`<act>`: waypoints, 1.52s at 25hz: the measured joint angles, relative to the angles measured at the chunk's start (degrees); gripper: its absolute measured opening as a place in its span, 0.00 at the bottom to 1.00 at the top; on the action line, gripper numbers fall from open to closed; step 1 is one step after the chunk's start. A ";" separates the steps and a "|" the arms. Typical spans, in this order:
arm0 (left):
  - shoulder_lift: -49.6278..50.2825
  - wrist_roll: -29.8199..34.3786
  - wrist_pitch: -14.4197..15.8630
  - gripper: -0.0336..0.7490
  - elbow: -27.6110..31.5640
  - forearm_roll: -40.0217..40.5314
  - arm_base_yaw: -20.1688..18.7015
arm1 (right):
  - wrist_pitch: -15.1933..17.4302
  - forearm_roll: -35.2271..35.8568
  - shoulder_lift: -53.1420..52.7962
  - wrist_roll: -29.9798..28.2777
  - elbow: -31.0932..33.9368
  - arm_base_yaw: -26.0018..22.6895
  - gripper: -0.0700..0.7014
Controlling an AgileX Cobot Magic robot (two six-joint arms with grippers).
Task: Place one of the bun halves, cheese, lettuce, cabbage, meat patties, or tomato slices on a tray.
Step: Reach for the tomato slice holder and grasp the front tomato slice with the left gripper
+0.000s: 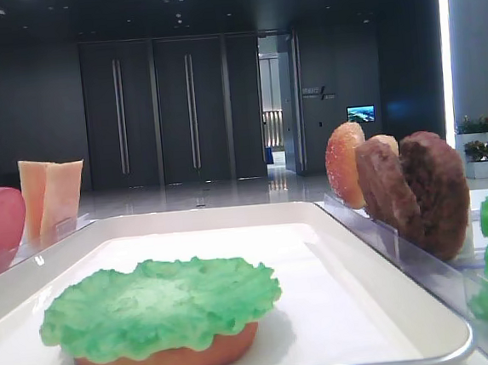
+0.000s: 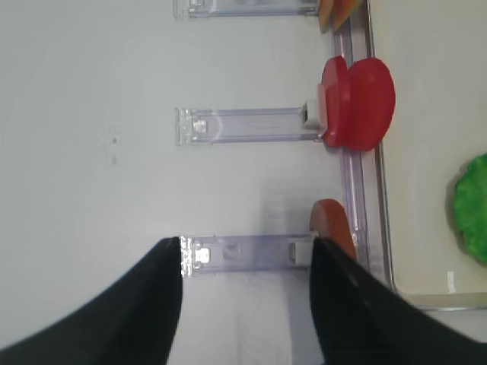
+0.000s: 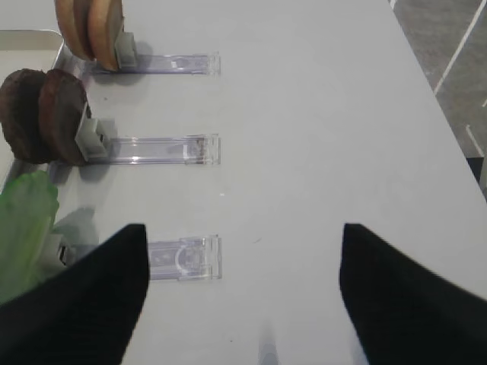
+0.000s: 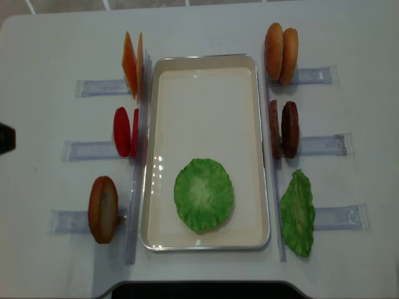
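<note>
With the left gripper spread and empty, we judge the tomato slices, upright in their rack just left of the tray, stiff, light, slick; grasp across the faces.

Left gripper: two dark fingers enter its wrist view from the 6 o'clock edge, one at 7 o'clock, the other at 5 o'clock, jaws standing wide apart with nothing between them. Right gripper: same arrangement in its own wrist view, one finger at 7 o'clock, its partner at 5 o'clock, jaws spread wide, gripping nothing. Both grippers held above the worktop, touching nothing. In the overhead view, a dark arm part shows at the 9 o'clock edge; the rest is out of frame.
</note>
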 joint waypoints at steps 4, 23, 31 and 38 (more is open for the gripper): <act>9.94 -0.01 1.15 0.57 -7.73 0.00 0.00 | 0.00 0.00 0.00 0.00 0.00 0.00 0.74; 42.72 -2.94 2.37 0.68 -24.87 4.64 0.00 | 0.00 0.00 0.00 0.00 0.00 0.00 0.74; 43.42 -6.71 2.32 0.71 -25.48 6.76 -3.53 | 0.00 0.00 0.00 0.00 0.00 0.00 0.74; 44.40 -17.15 2.26 0.71 -25.55 9.34 -15.15 | 0.00 0.00 0.00 0.00 0.00 0.00 0.74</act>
